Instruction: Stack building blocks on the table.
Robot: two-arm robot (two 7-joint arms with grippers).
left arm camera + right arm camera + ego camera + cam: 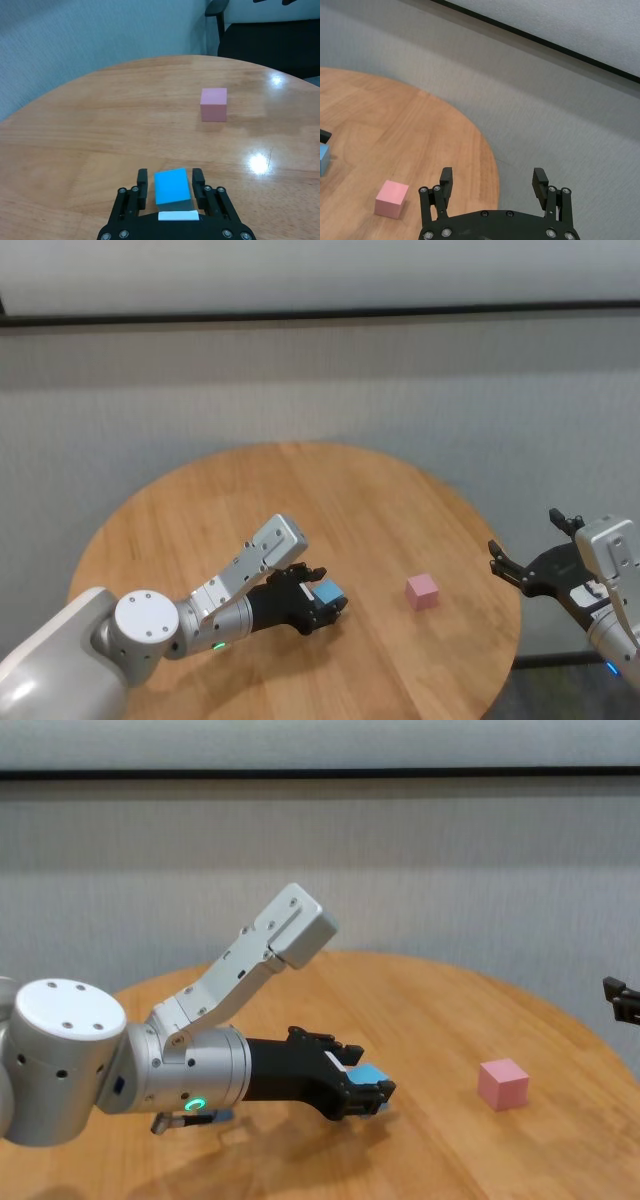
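My left gripper (pixel 322 598) is opening around a light blue cube (pixel 329 591), low over the round wooden table (pixel 300 490), left of centre at the front. The cube sits between the fingers in the left wrist view (pixel 172 186) and in the chest view (pixel 368 1074). A pink cube (pixel 422 591) stands alone on the table to the right of it, also in the left wrist view (pixel 214 104) and the right wrist view (pixel 392 199). A bit of light blue (pixel 221 1115) shows under my left forearm. My right gripper (pixel 527 532) is open and empty beyond the table's right edge.
The table's right edge (pixel 490 165) runs just under the right gripper (pixel 492 175). A dark chair (pixel 270 35) stands beyond the right side of the table. A grey wall with a black rail (pixel 320 315) is behind.
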